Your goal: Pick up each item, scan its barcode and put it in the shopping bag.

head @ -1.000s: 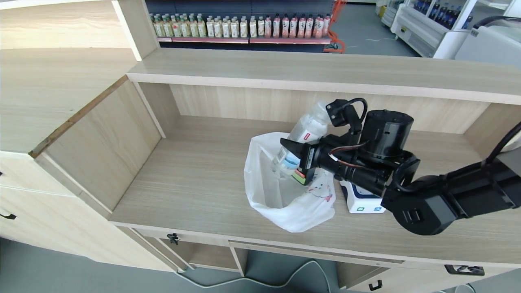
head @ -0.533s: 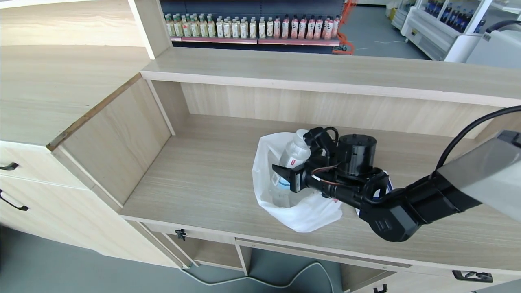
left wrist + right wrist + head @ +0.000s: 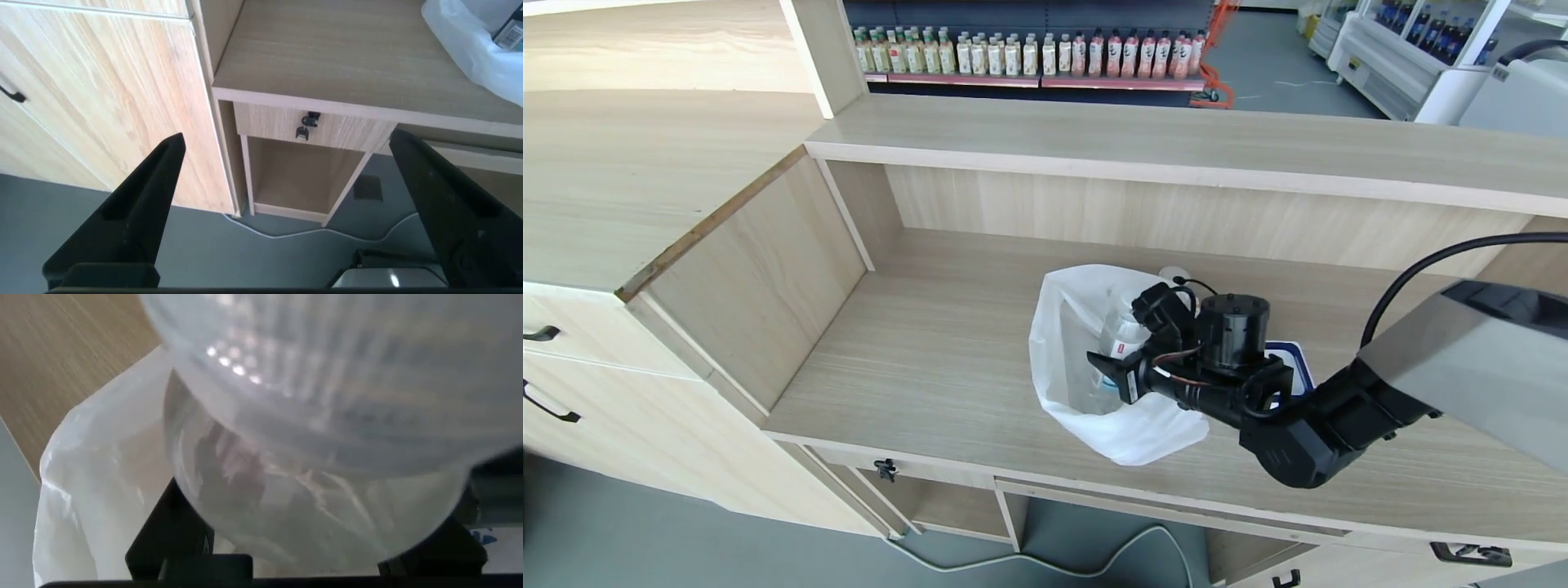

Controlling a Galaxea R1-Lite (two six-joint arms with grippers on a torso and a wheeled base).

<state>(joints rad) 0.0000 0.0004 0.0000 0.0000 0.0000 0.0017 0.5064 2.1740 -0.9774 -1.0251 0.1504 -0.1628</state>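
Observation:
A clear plastic water bottle (image 3: 1123,333) with a white label stands nearly upright, its lower half inside the white shopping bag (image 3: 1068,304) on the wooden counter. My right gripper (image 3: 1112,371) is shut on the bottle's side, just above the bag's mouth. In the right wrist view the bottle (image 3: 327,416) sits close between the black fingers (image 3: 181,539), with the bag (image 3: 90,482) below it. My left gripper (image 3: 282,212) hangs open with nothing in it, low in front of the counter, and a corner of the bag (image 3: 474,41) shows above it.
A white and blue scanner (image 3: 1292,359) sits on the counter (image 3: 915,359) just right of the bag, partly hidden by my right arm. The counter has a back wall and a raised shelf (image 3: 1143,139). A locked drawer (image 3: 306,126) lies under the front edge.
The head camera shifted at first. My right gripper has come down with the bottle, taking it from above the bag to partly inside it.

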